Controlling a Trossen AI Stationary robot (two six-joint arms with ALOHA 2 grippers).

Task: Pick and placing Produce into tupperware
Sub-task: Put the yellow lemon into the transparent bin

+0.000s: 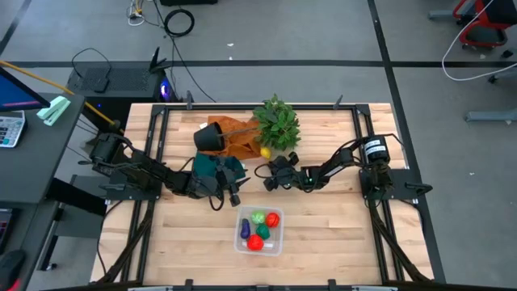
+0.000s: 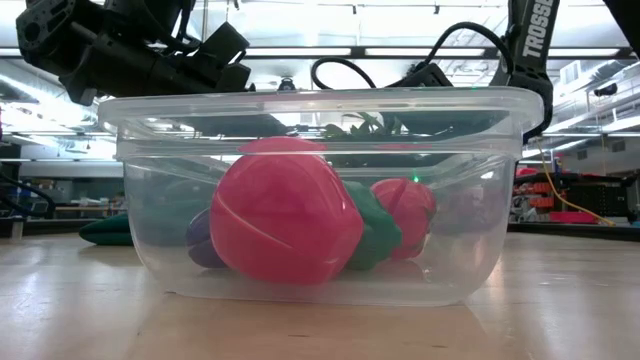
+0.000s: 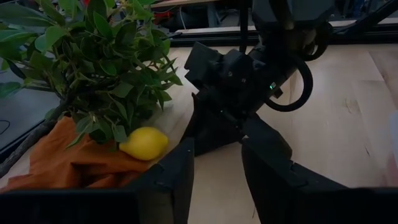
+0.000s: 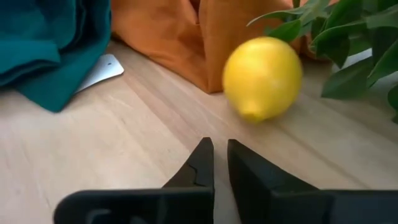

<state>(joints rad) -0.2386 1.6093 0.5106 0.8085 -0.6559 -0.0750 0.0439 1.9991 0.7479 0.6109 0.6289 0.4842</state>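
Note:
The clear tupperware (image 1: 260, 244) (image 2: 500, 180) stands on the table's near middle. In it lie two red pieces (image 1: 273, 219) (image 2: 285, 220), a light green one (image 1: 258, 217), a darker green one (image 2: 372, 232) and a purple one (image 1: 245, 229). The yellow piece (image 1: 265, 152) (image 3: 144, 143) (image 4: 262, 78) rests on the wood against the orange cloth, under the plant's leaves. My right gripper (image 1: 267, 179) (image 4: 220, 149) hovers just near of it, fingers almost together, holding nothing. My left gripper (image 1: 233, 196) (image 3: 217, 158) is open over the wood left of the right gripper, empty.
A bushy green plant (image 1: 277, 121) lies on an orange cloth (image 1: 238, 136) beside a tipped black pot (image 1: 208, 137). A teal cloth (image 1: 216, 166) (image 4: 50, 43) sits under the left arm. Bare wood lies to the tub's left and right.

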